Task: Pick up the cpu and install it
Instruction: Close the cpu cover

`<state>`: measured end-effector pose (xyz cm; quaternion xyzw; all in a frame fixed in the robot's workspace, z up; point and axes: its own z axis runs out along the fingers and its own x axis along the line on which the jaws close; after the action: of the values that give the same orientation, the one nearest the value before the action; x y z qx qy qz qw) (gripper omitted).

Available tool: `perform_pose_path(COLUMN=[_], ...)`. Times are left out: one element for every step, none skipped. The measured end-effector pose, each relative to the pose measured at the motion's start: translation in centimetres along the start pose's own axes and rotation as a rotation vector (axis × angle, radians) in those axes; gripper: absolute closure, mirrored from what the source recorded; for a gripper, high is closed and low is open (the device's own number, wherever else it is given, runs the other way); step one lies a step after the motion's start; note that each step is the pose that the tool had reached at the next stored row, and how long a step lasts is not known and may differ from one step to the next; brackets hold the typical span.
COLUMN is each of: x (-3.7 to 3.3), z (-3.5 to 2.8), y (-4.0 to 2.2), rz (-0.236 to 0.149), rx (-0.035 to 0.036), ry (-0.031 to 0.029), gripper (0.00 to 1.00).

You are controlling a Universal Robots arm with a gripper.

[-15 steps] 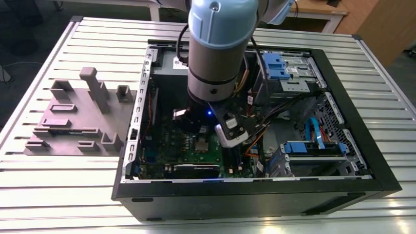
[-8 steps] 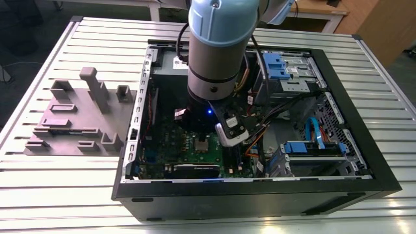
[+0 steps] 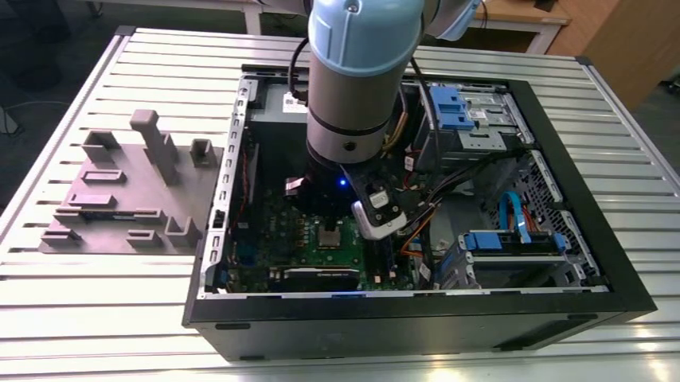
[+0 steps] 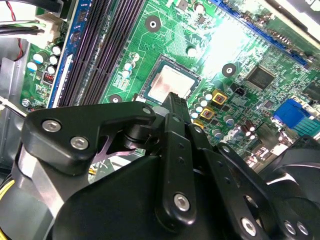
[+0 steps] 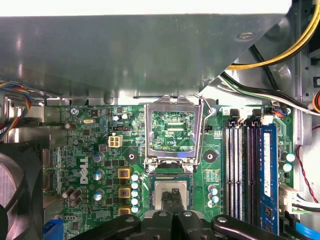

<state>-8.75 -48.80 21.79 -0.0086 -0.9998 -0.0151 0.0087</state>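
The cpu (image 5: 162, 192) lies flat in its socket on the green motherboard (image 5: 90, 145), silvery top up, also seen as cpu (image 4: 167, 82) and as a small tan square, cpu (image 3: 331, 236), in the exterior view. The socket's metal frame (image 5: 172, 130) stands flipped open beside it. My gripper (image 5: 173, 193) hangs just over the chip with its two black fingers pressed together; in the second wrist view the gripper (image 4: 174, 98) tip overlaps the chip's edge. Whether the tips touch the chip I cannot tell.
My arm (image 3: 356, 79) reaches down into the open computer case (image 3: 425, 306). Memory slots (image 5: 245, 170), a fan (image 5: 15, 190) and loose cables (image 5: 270, 55) crowd the socket. A grey fixture block (image 3: 127, 191) sits on the slatted table at the exterior view's left.
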Motion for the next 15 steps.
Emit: perform_pose_path(x=[0.0,0.0,0.0,0.0,0.0,0.0,0.0,0.0,0.0,0.0,0.0,0.0,0.0,0.0,0.01], z=[0.0,0.0,0.0,0.0,0.0,0.0,0.0,0.0,0.0,0.0,0.0,-0.02,-0.07,-0.12,-0.18], y=[0.0,0.0,0.0,0.0,0.0,0.0,0.0,0.0,0.0,0.0,0.0,0.0,0.0,0.0,0.0], rz=[0.0,0.0,0.0,0.0,0.0,0.0,0.0,-0.003,-0.012,-0.025,-0.039,-0.052,-0.065,-0.077,-0.089], rx=[0.0001,0.0001,0.0,0.0,0.0,0.0,0.0,0.0,-0.0001,-0.0003,-0.0004,-0.0005,-0.0002,-0.0005,-0.001], ry=[0.0,0.0,0.0,0.0001,0.0001,0.0001,0.0001,0.0002,0.0004,0.0009,0.0012,0.0016,0.0022,0.0026,0.0029], gripper=[0.9,0.9,0.9,0.9,0.9,0.9,0.9,0.9,0.9,0.9,0.9,0.9,0.9,0.9,0.9])
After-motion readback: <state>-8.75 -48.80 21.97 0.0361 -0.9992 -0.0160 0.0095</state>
